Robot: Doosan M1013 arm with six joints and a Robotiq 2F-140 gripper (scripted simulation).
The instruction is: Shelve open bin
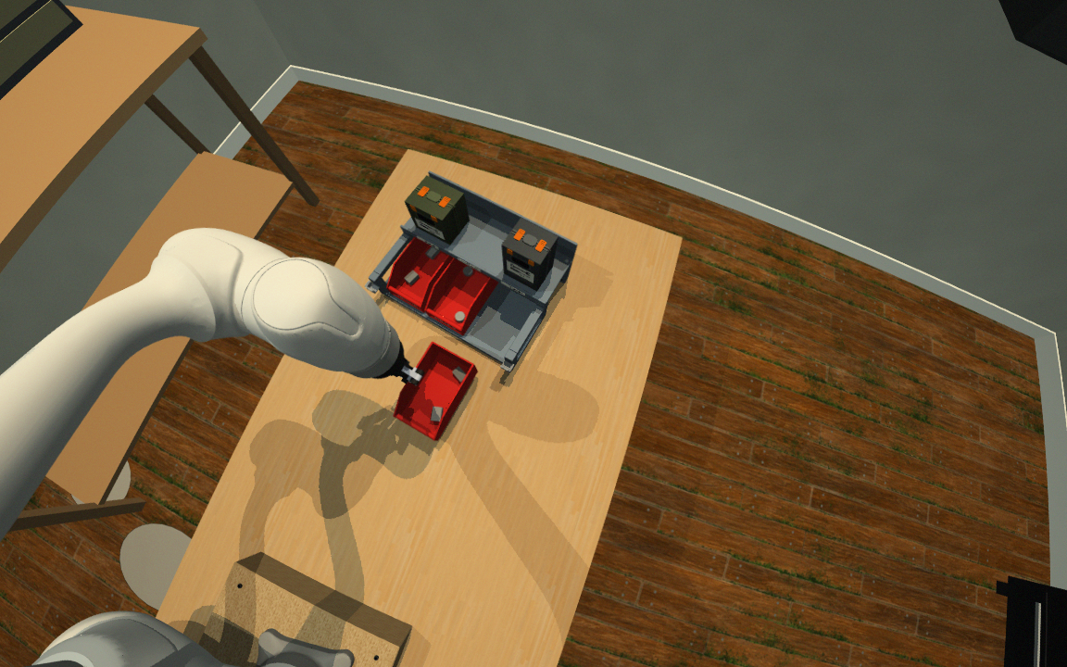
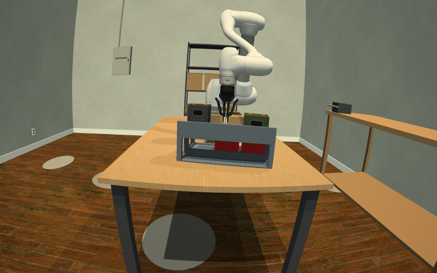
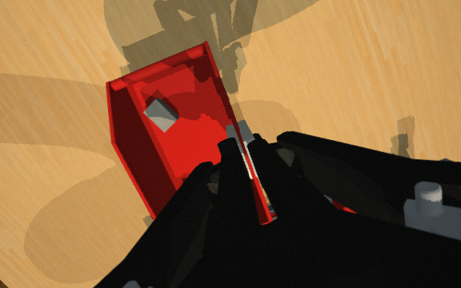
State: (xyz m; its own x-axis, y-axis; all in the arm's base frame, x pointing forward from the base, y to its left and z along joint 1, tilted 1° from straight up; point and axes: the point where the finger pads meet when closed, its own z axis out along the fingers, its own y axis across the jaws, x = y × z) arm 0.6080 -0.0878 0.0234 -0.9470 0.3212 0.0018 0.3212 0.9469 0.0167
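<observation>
The red open bin (image 1: 435,389) (image 3: 182,120) hangs just above the table (image 1: 479,514), in front of the grey shelf (image 1: 479,248) (image 2: 227,132). Grey parts (image 1: 436,412) (image 3: 160,115) lie in it. My gripper (image 1: 413,374) (image 2: 225,118) (image 3: 239,135) is shut on the bin's thin side wall. In the exterior view the shelf hides the bin. Two red bins (image 1: 413,273) (image 1: 458,298) stand side by side in the shelf's row. The free place (image 1: 508,319) is the grey floor to their right.
A dark green box (image 1: 436,207) (image 2: 256,119) and a dark grey box (image 1: 527,253) (image 2: 198,112) stand on the shelf's upper board. A cardboard block (image 1: 313,597) sits at the table's near end by the arm's base. A wooden bench (image 1: 189,215) stands left of the table.
</observation>
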